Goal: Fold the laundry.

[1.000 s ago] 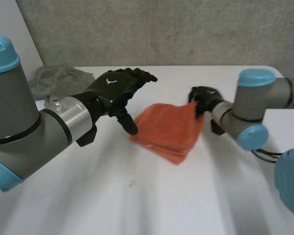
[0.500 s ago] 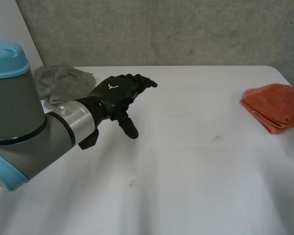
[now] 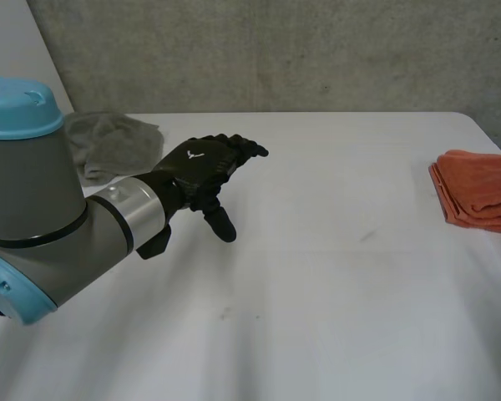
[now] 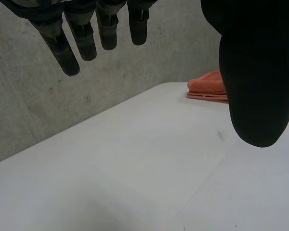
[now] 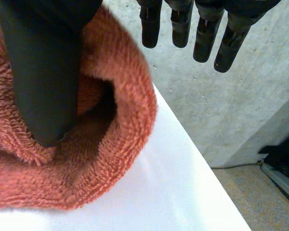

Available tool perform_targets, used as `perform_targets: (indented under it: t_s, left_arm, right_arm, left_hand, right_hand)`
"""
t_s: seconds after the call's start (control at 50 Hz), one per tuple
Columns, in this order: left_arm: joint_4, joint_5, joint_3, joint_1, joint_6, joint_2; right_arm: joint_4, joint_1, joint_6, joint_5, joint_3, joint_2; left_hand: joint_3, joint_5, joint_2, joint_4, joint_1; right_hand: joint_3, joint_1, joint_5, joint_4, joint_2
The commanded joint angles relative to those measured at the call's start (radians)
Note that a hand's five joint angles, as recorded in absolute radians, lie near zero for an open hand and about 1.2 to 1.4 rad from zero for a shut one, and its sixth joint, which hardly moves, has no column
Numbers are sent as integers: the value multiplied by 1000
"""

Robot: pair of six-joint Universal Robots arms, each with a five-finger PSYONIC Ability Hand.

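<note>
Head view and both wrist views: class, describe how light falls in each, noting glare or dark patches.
Head view: even light on the white table, no glare. Left wrist view: the left robot hand stands dark against the table. Right wrist view: a dark hollow lies inside the fold of the orange towel, beside the thumb of the right robot hand.

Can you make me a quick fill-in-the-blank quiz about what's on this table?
1. The folded towel near the right edge of the table is ____ in colour.
2. The crumpled cloth at the far left is ____ in colour.
3. The left hand, fingers straight, holds ____.
4. The thumb of the right hand rests on the folded ____.
Missing words: orange; grey; nothing; towel.
</note>
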Motion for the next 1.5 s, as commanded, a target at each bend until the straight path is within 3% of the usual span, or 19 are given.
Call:
perform_targets:
  t_s: [0.02,0.16,0.3,0.36,0.42,0.54,0.64,0.8,1.02,1.16,1.28,1.44,1.5]
  left_arm:
    - [-2,0,-2,-3,1,10]
    - [0,0,1,-3,4,23]
    - [24,-8,6,21,9,69]
    - [90,-40,8,56,12,92]
    - [195,-71,11,101,22,101]
    - [322,-71,55,294,96,70]
    - [318,-39,150,444,171,-86]
    - [307,30,352,541,300,-395]
    - [302,53,699,577,486,-756]
    - [279,61,876,595,495,-904]
    - [279,115,936,597,496,-967]
    - [279,171,946,595,496,-1002]
    - [278,177,937,592,496,-996]
  right_arm:
    - [12,-43,-106,11,36,-112]
    - [11,-135,-383,26,26,-228]
    - [-116,-120,-421,35,45,-382]
    - [-179,-28,-411,28,101,-463]
    - [-248,142,-408,-6,199,-543]
    - [-379,421,-414,-194,549,-678]
    - [-483,631,-425,-306,851,-775]
    - [-534,776,-459,-316,1100,-787]
    - [-529,767,-543,-313,1284,-833]
    - [-537,765,-551,-317,1378,-894]
    - [-540,722,-551,-319,1419,-927]
    - [-551,652,-551,-330,1471,-977]
    - [-555,638,-551,-330,1481,-990]
  left_hand:
    - [-2,-29,3,-15,9]
    - [-2,-29,3,-15,9]
    - [-5,-32,0,-18,6]
    - [-5,-32,0,-18,6]
    - [-5,-32,0,-18,6]
    - [1,-26,6,-12,12]
    - [4,-24,9,-9,15]
    - [16,-12,21,3,27]
    - [86,58,91,73,97]
    - [206,179,211,193,217]
    - [301,273,306,287,311]
    - [652,625,658,639,663]
    - [969,941,974,956,980]
  right_hand:
    - [-32,-23,-76,-56,-45]
    - [-32,-23,-76,-56,-45]
    - [-32,-23,-76,-56,-45]
    - [-32,-23,-76,-56,-45]
    - [-32,-23,-76,-56,-45]
    - [-32,-23,-76,-56,-45]
    - [-32,-23,-76,-56,-45]
    - [-32,-23,-76,-56,-45]
    - [-32,-23,-76,-56,-45]
    - [-32,-23,-76,-56,-45]
    - [-32,-23,-76,-56,-45]
    - [-32,-23,-76,-56,-45]
    - [-32,-23,-76,-56,-45]
